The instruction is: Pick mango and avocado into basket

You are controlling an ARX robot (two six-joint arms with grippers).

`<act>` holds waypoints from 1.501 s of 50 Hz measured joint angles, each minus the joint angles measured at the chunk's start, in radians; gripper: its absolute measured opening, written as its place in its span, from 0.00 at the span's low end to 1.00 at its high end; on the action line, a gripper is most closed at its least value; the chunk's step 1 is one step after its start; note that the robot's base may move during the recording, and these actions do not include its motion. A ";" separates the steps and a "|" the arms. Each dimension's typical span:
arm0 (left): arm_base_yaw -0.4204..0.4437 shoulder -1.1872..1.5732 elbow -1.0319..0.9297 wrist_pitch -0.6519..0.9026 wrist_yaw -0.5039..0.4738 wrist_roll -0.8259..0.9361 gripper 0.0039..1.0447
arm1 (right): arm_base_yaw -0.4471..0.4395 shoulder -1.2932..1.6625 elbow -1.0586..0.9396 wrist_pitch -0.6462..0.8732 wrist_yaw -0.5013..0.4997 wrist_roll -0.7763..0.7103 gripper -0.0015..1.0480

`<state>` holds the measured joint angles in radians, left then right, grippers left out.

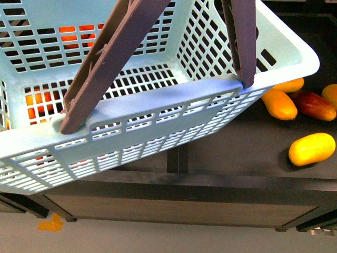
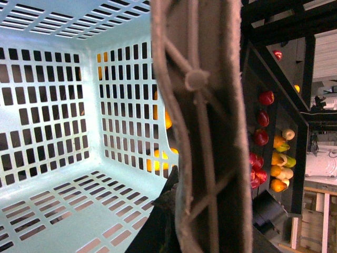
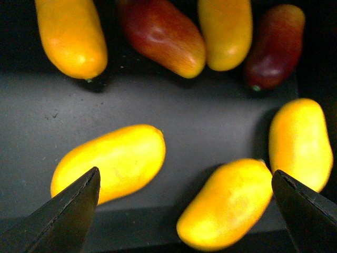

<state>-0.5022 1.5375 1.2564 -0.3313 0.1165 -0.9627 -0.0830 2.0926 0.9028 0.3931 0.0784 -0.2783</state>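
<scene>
- Now, your right gripper (image 3: 184, 182) is hanging over the dark tray (image 3: 158, 105) with its jaws spread wide and gripping nothing
- Two yellow fruits are lying between those tips: the mango (image 3: 226, 203) is sitting nearest the middle of the gap, with a second mango (image 3: 108, 163) near it, and both are going untouched
- Beyond them, more yellow mangoes and two red-blushed mangoes (image 3: 160, 37) are crowding together on the same tray
- You are not getting a look at the left gripper's jaws, because the handle (image 2: 205, 132) is filling the left wrist view, so I cannot tell whether they are clamping it
- The basket (image 1: 174, 97) is hanging tilted close to the front camera, left of the fruit, and nothing is lying in it
- The avocado is not showing in any view
- By my judgement you are lining up the first pick, with both fruits yet to go in
- Next you are needing to centre on one mango, so the tips are straddling its narrow width and clearing its neighbour, before lowering and closing
</scene>
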 joint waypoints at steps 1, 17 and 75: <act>0.000 0.000 0.000 0.000 0.000 0.000 0.04 | 0.013 0.035 0.037 -0.009 0.001 -0.021 0.92; 0.000 0.000 0.000 0.000 0.000 0.000 0.04 | 0.080 0.288 0.374 -0.184 -0.052 -0.105 0.92; 0.000 0.000 0.000 0.000 0.000 0.000 0.04 | 0.187 0.789 1.202 -0.581 -0.067 -0.024 0.84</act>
<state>-0.5018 1.5375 1.2564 -0.3313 0.1165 -0.9627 0.1043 2.8815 2.1052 -0.1883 0.0116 -0.3027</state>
